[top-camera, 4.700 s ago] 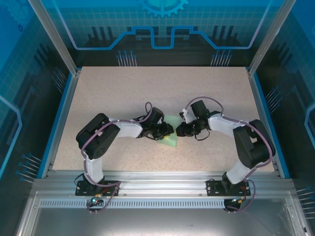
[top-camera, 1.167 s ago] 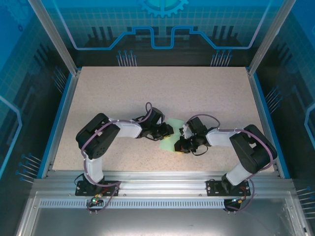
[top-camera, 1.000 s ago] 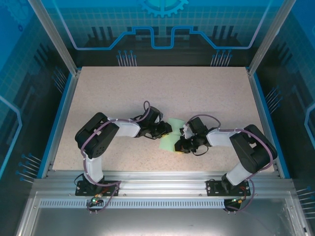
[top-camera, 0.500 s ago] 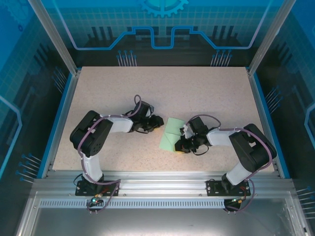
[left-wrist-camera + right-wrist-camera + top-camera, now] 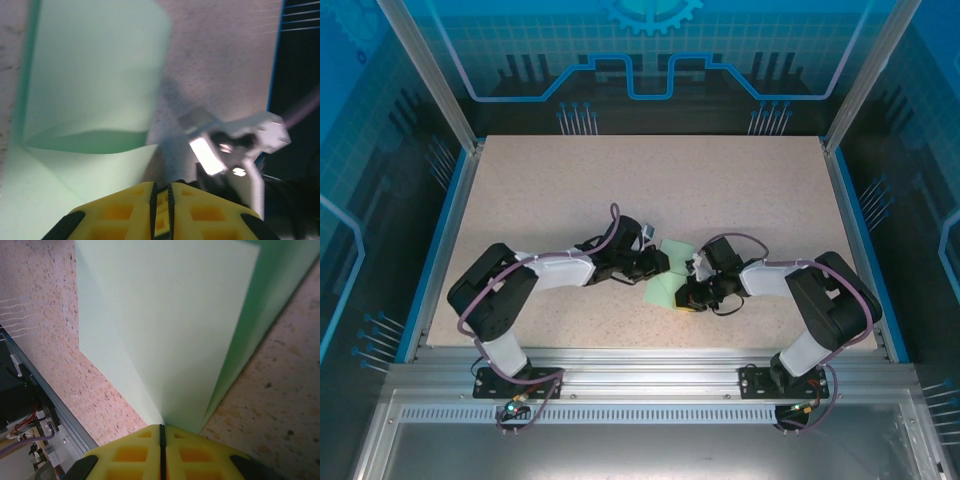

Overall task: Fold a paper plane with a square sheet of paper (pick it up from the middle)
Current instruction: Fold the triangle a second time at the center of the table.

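Overhead view down on table (image 5: pixel 740 200); both wrist views close above same paper (image 5: pixel 95 75)

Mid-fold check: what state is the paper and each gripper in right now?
paper sheet: partly folded, creased, layers not lying flat.
right gripper: shut on the paper sheet's edge.
left gripper: fingers almost together at the sheet; whether it grips it is unclear.

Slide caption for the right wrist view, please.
Right gripper shut on a fold of the pale mint-green paper sheet above the speckled beige table.
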`<control>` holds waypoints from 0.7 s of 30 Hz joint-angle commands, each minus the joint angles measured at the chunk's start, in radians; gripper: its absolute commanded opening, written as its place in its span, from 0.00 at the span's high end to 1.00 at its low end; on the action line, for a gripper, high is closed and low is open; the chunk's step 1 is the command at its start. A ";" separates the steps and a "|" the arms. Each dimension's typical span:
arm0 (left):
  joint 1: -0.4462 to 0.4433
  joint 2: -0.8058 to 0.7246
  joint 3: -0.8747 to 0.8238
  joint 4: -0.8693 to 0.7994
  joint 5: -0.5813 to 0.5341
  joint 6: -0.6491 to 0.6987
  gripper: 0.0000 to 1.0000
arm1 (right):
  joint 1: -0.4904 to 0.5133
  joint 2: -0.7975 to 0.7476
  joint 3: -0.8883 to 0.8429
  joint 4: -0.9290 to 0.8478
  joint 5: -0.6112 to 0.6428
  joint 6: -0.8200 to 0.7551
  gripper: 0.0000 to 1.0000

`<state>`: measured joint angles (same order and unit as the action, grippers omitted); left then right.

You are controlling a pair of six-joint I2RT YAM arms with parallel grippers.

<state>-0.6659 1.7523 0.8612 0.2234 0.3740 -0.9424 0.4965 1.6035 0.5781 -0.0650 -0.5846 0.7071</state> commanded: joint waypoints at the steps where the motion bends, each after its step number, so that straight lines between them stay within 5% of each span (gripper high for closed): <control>1: 0.004 0.070 -0.005 0.081 0.025 -0.040 0.83 | 0.003 0.035 -0.020 -0.032 0.072 0.015 0.91; 21: 0.007 0.152 -0.030 0.077 -0.015 -0.016 0.85 | 0.061 -0.029 0.131 -0.035 0.141 0.108 0.88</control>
<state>-0.6590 1.8957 0.8604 0.3069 0.3744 -0.9634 0.5495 1.5490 0.6701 -0.1028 -0.4892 0.7788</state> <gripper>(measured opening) 0.151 0.117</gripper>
